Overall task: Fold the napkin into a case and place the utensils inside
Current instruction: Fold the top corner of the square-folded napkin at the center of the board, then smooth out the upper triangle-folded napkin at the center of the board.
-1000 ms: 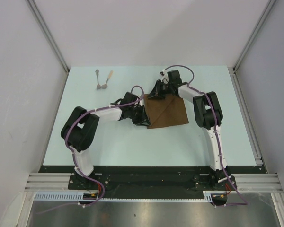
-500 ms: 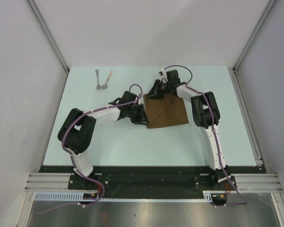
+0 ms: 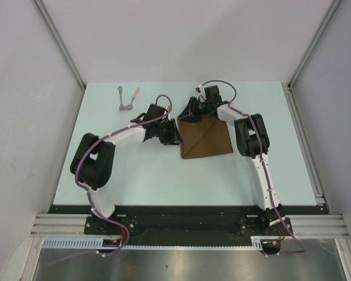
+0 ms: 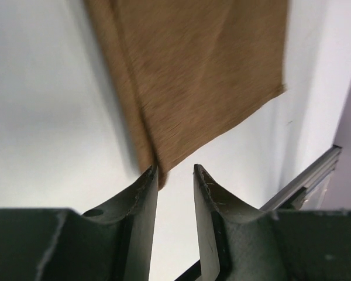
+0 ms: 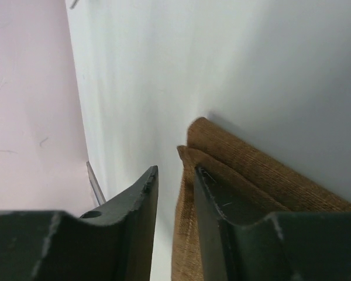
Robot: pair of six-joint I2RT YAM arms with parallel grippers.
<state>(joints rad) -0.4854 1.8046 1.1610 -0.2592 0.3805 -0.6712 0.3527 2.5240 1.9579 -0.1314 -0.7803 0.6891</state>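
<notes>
The brown napkin (image 3: 207, 139) lies flat on the table (image 3: 152, 175), right of the middle, folded over on itself with a diagonal crease across the top layer. It's not yet a narrow case. The left gripper (image 4: 174, 170) is lifting away from the cloth's near-left corner with its jaws a little apart. Bare table shows through the gap, and the corner lies below and beyond the fingertips, so nothing is pinched. The right gripper (image 5: 174, 171) is at the far-left corner, jaws likewise slightly spread, with the stacked cloth edges lying under and beside one finger; I'd call that let go as well.

The two utensils, a grey-handled one (image 3: 121, 96) and a tan-handled one (image 3: 134, 97), wait well apart from the napkin at the far left.

That cloth looks light, limp and matte — it should hold a crease but sag anywhere it's unsupported. Best taken by the corners, catching every layer, or the fold will likely slide open
</notes>
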